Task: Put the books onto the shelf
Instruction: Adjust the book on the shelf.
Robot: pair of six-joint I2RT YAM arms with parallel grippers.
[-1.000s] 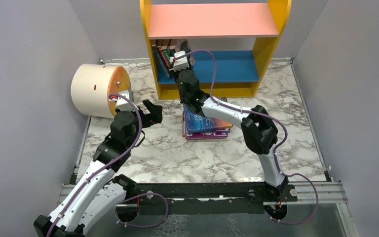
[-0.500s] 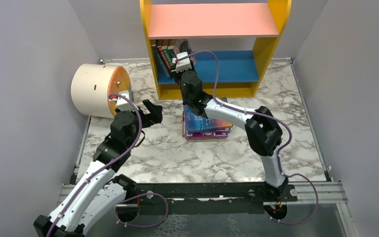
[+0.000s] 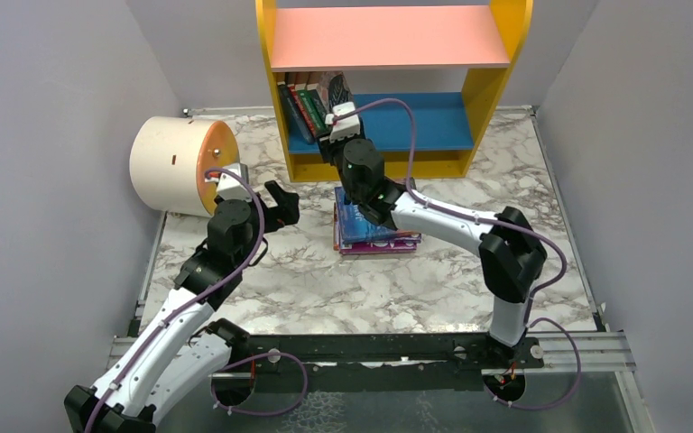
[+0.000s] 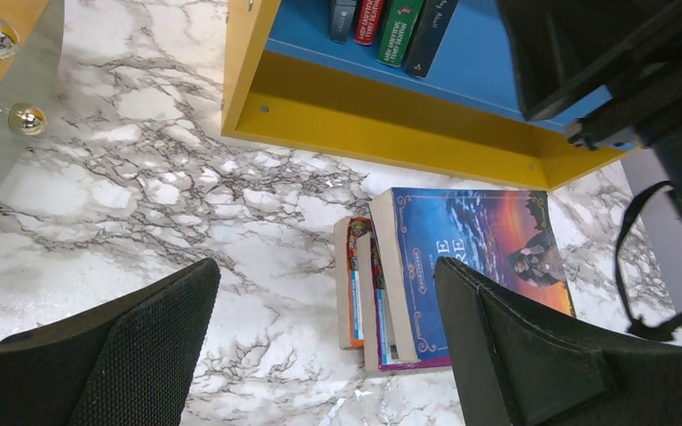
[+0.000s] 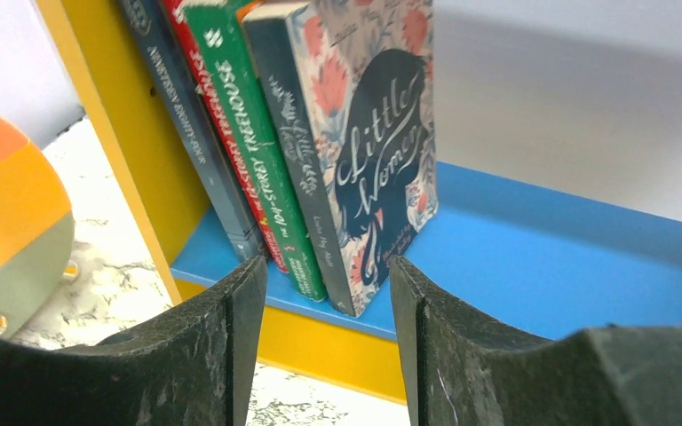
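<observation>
- Standing at the 9 o'clock end of the shelf's [image 3: 498, 81] blue lower board [image 3: 433, 122], four books [image 5: 320, 151] lean against the yellow side panel [image 5: 120, 115]: a dark one, a red, a green, and "Little Women" [image 5: 382, 133] outermost.
- The right gripper [image 5: 324, 266] hovers just in front of that row. Its fingers are apart with nothing between them, and "Little Women" shows through the gap.
- The other books lie in a flat stack [image 3: 374, 230] on the marble table [image 3: 325, 280], at 6 o'clock from the shelf. A blue cover is on top, with purple and orange edges beneath.
- The left gripper [image 4: 324, 284] hangs at 9 o'clock from the stack, fingers spread wide and empty.
- A cream cylinder [image 3: 171, 162] lies at the table's 10 o'clock.
</observation>
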